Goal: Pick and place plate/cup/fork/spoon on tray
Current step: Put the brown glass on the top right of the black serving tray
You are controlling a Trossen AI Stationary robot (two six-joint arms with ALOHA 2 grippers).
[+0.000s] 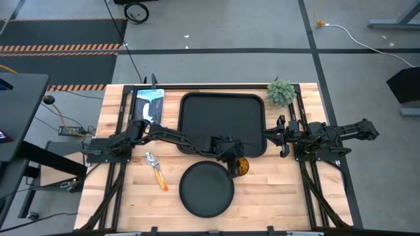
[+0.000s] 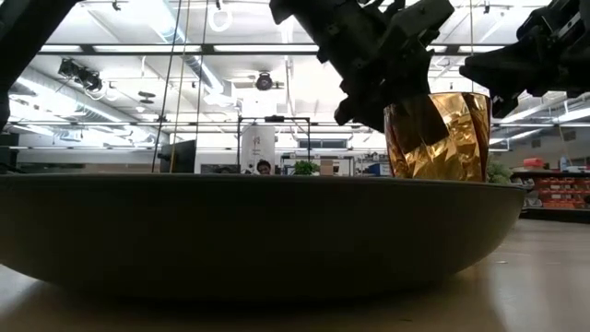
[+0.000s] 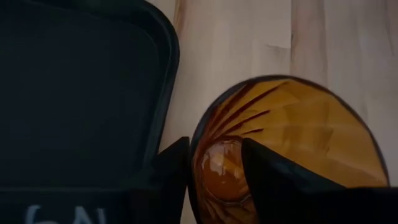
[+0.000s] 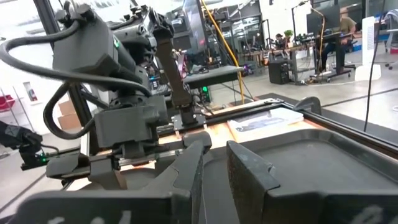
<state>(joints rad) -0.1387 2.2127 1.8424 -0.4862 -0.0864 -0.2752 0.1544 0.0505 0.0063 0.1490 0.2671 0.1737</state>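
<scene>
The amber cup (image 1: 242, 166) stands just off the black tray's (image 1: 223, 98) near right corner, beside the round black plate (image 1: 207, 190). My left gripper (image 1: 233, 164) is closing on the cup; it also shows in the left wrist view (image 3: 214, 171). In the low view the plate (image 2: 249, 231) hides the cup's (image 2: 442, 138) base. An orange-handled utensil (image 1: 157, 173) lies flat on the table left of the plate; I cannot tell whether it is the fork or the spoon. My right gripper (image 1: 282, 136) waits at the tray's right edge, open by a narrow gap and empty. My left gripper straddles the cup's rim wall (image 3: 194, 163), on the side nearest the tray. One finger (image 3: 273, 180) is inside the cup and the other (image 3: 168, 171) outside. The fingers come from above, pointing down. The cup is about upright; whether it is off the table I cannot tell.
A small green plant (image 1: 281, 92) stands at the far right corner. A blue and white package (image 1: 148, 105) lies left of the tray. Bare wood shows right of the plate and cup (image 1: 282, 190).
</scene>
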